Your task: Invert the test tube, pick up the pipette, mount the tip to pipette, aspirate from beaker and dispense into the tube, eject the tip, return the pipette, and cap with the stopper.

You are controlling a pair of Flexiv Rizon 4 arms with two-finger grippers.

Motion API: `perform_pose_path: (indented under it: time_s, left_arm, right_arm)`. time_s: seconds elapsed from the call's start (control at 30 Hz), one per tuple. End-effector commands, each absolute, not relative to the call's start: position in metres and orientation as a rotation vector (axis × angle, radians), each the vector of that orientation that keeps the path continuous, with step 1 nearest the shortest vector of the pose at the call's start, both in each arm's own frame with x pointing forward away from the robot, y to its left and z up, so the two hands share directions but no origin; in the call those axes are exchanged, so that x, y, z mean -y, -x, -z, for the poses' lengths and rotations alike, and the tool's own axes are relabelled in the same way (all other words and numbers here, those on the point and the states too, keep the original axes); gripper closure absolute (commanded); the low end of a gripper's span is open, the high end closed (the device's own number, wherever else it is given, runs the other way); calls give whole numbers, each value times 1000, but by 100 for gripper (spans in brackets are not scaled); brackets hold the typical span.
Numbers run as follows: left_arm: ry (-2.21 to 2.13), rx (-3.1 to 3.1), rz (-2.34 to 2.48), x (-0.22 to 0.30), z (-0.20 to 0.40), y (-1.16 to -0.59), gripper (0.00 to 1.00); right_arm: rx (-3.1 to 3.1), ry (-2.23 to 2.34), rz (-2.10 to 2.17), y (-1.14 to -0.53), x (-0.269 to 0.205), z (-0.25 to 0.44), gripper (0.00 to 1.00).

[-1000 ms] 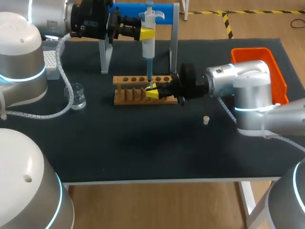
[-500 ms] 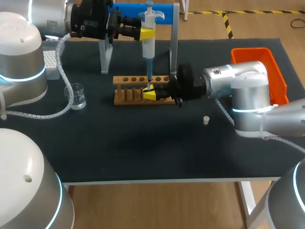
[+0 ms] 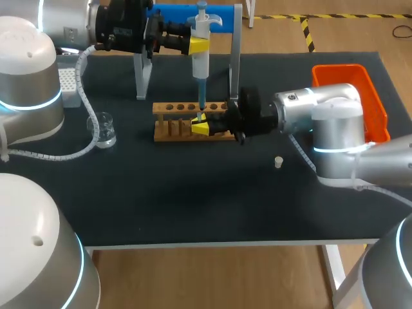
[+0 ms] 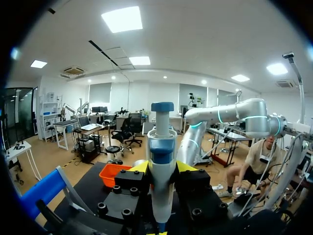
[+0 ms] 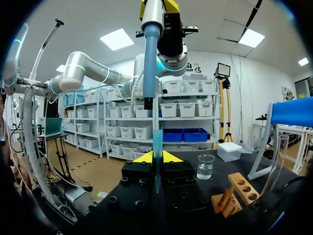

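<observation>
My left gripper [image 3: 198, 45] is shut on the white and blue pipette [image 3: 200, 61], which hangs upright over the wooden rack [image 3: 175, 125]. In the left wrist view the pipette [image 4: 161, 166] stands between my yellow fingertips [image 4: 139, 168]. My right gripper [image 3: 199, 125] is well above the table, higher than the rack, shut on a blue tip [image 5: 157, 147] held upright. The tip sits just under the pipette's nozzle [image 5: 146, 103], with a small gap between them. A clear tube [image 5: 278, 159] stands by the rack [image 5: 239, 188]. The beaker [image 3: 103, 129] is at the left, the white stopper [image 3: 278, 162] at the right.
An orange bin [image 3: 353, 87] sits at the table's far right. A white tip box [image 3: 68, 87] lies at the far left. The blue pipette stand [image 3: 183, 14] rises behind the rack, its legs to either side of the pipette.
My right gripper has slid a little to the left along the rack with the tip. The left arm and pipette have kept still.
</observation>
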State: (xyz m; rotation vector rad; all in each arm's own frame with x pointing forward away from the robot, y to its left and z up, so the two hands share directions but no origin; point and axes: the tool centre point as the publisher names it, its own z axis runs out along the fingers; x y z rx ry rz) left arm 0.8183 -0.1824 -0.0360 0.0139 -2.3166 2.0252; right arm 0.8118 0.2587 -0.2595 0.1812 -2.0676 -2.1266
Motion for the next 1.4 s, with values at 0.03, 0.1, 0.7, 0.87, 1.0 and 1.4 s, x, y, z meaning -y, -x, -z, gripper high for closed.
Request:
perform_pose_path:
  time_s: [0.03, 0.1, 0.7, 0.87, 1.0, 1.4]
  left_arm:
    - [-12, 2318, -2020, 182, 35, -819, 100]
    - [-12, 2318, -2020, 182, 35, -819, 100]
    - [-12, 2318, -2020, 182, 35, -819, 100]
    - [-12, 2318, -2020, 182, 35, -819, 100]
    - [-12, 2318, -2020, 182, 35, -819, 100]
    - [-12, 2318, -2020, 182, 35, -819, 100]
  right_arm:
    - [2066, -166, 2141, -807, -256, 257, 100]
    - [2061, -161, 2148, -806, -255, 256, 100]
    - [2057, -154, 2155, -803, -252, 252, 100]
    - [2061, -159, 2161, -804, -250, 247, 100]
    - [2062, -160, 2164, -805, -250, 246, 100]
    - [2064, -172, 2164, -808, -253, 241, 100]
